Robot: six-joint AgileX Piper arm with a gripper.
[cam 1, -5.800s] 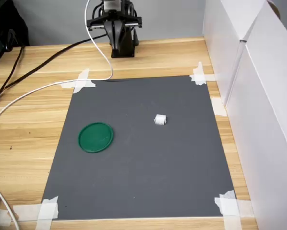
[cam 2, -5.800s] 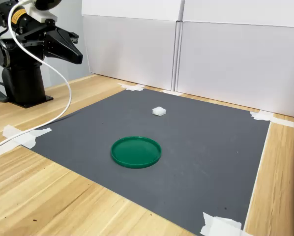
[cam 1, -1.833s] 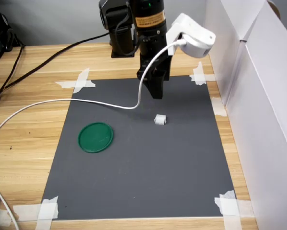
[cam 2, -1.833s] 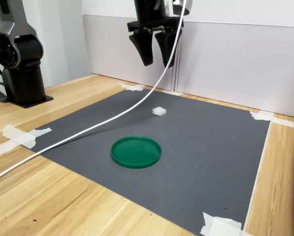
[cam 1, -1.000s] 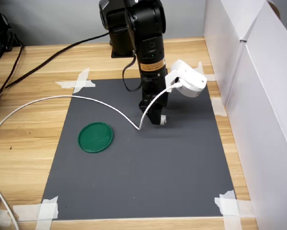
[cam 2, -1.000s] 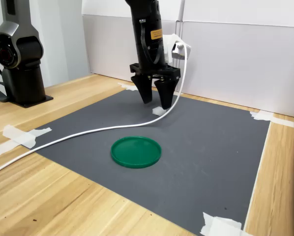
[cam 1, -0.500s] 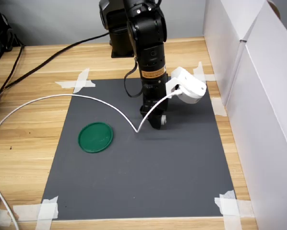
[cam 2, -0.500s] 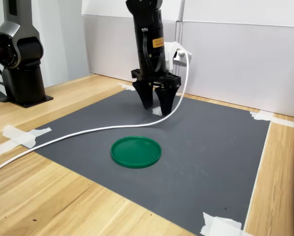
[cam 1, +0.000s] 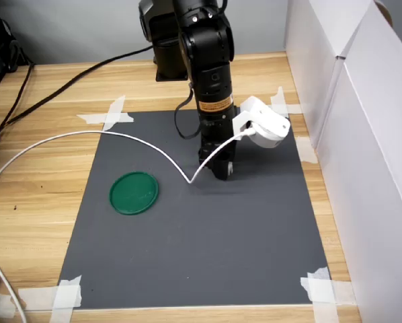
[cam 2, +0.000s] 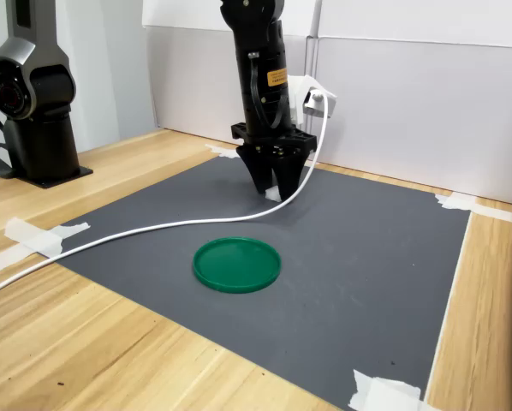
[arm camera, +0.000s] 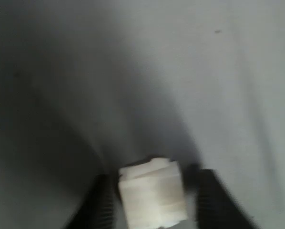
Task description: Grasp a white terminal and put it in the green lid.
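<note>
The white terminal (arm camera: 152, 193), a small ribbed block, rests on the dark mat between my gripper's fingers (arm camera: 102, 202). In the second exterior view a sliver of the terminal (cam 2: 273, 194) shows between the tips of the gripper (cam 2: 273, 190), which points straight down and is closing around it at mat level. In the first exterior view the gripper (cam 1: 222, 173) hides the terminal. The green lid (cam 1: 134, 192) lies flat with nothing in it toward the first exterior view's left, about a hand-width from the gripper, and sits nearer the camera in the second exterior view (cam 2: 237, 264).
The dark mat (cam 1: 208, 249) is taped to a wooden table. A white cable (cam 1: 120, 136) loops from the wrist camera housing (cam 1: 261, 124) across the mat behind the lid. White panels (cam 1: 362, 134) wall the first exterior view's right. The arm's base (cam 2: 33, 111) stands on the second exterior view's left.
The gripper came down from above onto the terminal. Over the last half second its fingers closed in from wide apart toward the block's sides. The lid has not moved.
</note>
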